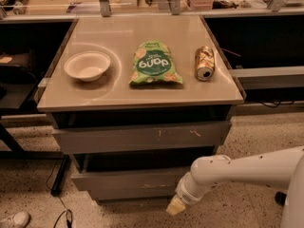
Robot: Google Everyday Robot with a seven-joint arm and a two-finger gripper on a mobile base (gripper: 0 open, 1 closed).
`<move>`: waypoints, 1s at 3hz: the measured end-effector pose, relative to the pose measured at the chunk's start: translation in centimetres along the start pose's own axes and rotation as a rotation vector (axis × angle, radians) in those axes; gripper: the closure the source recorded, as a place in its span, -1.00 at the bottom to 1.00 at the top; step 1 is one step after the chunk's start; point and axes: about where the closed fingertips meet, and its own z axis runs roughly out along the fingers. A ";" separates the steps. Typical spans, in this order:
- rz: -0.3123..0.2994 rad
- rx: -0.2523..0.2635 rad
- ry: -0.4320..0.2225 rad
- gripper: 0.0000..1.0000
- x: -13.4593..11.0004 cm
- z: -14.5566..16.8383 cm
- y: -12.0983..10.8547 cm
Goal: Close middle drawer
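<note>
The middle drawer (124, 178) is the shallow plain grey front second from the top of the cabinet. It stands pulled out a little, with a dark gap above it. Above it is the taller grey front with pale scratch marks (142, 137). Below it is the floor. My gripper (175, 206) is low at the drawer's right end, at the end of the white arm (237, 172) that reaches in from the right. Its cream tip sits just in front of the lower front.
On the cabinet top (118, 96) lie a white bowl (87, 65), a green snack bag (154, 63) and a tipped can (204, 62). Dark shelving stands on both sides. A black cable (59, 208) and a white shoe (14, 219) are on the speckled floor at left.
</note>
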 end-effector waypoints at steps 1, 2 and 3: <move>-0.004 -0.002 -0.004 0.30 -0.2 0.2 -0.2; -0.033 0.016 -0.018 0.77 -2.7 0.8 -2.1; -0.092 0.055 -0.030 1.00 -6.3 1.1 -4.4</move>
